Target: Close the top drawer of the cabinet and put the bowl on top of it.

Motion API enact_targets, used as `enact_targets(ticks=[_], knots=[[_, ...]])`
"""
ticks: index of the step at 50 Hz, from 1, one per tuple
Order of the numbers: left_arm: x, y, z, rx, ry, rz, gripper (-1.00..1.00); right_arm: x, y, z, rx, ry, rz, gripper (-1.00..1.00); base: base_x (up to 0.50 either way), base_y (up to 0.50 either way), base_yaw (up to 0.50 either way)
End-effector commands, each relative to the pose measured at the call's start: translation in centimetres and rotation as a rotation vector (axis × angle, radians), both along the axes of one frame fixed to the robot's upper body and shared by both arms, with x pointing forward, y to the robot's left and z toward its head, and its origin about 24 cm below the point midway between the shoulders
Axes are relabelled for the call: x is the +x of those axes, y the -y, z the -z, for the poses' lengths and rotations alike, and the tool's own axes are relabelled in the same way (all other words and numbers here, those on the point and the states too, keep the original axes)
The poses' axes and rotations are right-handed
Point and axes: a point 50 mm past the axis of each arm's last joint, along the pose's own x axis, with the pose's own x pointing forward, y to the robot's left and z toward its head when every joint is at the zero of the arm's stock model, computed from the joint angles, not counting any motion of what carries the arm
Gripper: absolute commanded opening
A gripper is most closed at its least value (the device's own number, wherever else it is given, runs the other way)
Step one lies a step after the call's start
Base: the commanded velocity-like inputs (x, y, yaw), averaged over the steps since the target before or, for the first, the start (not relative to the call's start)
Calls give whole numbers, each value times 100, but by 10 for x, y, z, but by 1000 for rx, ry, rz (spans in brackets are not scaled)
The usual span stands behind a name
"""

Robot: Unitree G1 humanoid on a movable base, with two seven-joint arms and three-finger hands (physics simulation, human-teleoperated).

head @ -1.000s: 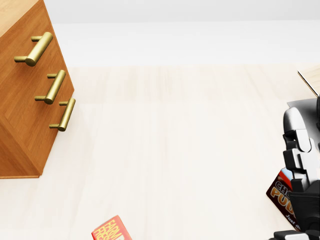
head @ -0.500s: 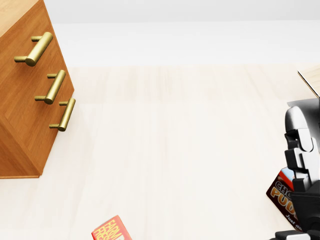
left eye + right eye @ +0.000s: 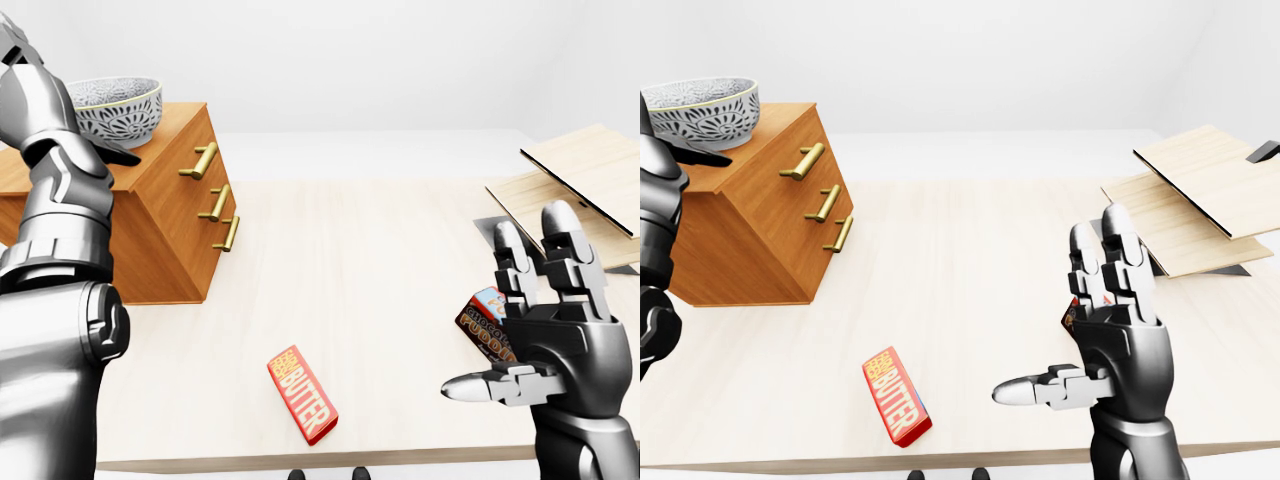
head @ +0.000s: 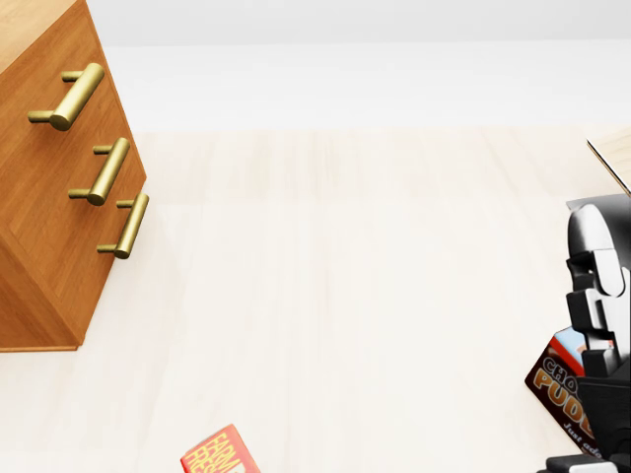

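Observation:
The patterned grey bowl [image 3: 115, 108] stands on top of the wooden cabinet [image 3: 160, 230] at the left of the table. All three drawer fronts sit flush, and the top drawer's brass handle [image 3: 200, 160] is in line with the two below it. My left arm rises along the left edge. Of its hand several dark fingers show, lying in front of the bowl and not closed round it. My right hand [image 3: 1080, 320] is held open at the lower right, fingers up, thumb pointing left, holding nothing.
A red butter box [image 3: 302, 394] lies near the bottom edge of the table [image 3: 350, 250]. A chocolate pudding box [image 3: 482, 322] lies behind my right hand. Light wooden boards [image 3: 575, 185] are stacked at the right.
In the head view my right hand has drifted slightly to the right and up at the picture's edge. The cabinet and the boxes have not moved.

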Motion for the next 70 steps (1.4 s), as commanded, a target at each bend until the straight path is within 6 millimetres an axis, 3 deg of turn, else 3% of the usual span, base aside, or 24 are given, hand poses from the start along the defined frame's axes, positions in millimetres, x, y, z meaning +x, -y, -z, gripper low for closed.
enact_targets(ticks=[1, 14, 44, 58, 70], knots=[[3, -1, 32, -30, -94, 5, 100, 2, -1, 2, 1, -11, -4, 100, 0, 0, 0], [2, -3, 29, -26, -86, 2, 100, 3, -1, 5, 4, -26, -7, 100, 0, 0, 0], [-17, -17, -5, -116, 110, 84, 100, 2, -3, 6, 0, -33, -15, 100, 0, 0, 0], [-33, -2, -30, -31, 202, 201, 100, 0, -3, 1, -5, -7, -12, 100, 0, 0, 0], [-52, 31, -47, 97, 245, 352, 100, 2, -4, 3, -4, -20, -16, 100, 0, 0, 0]])
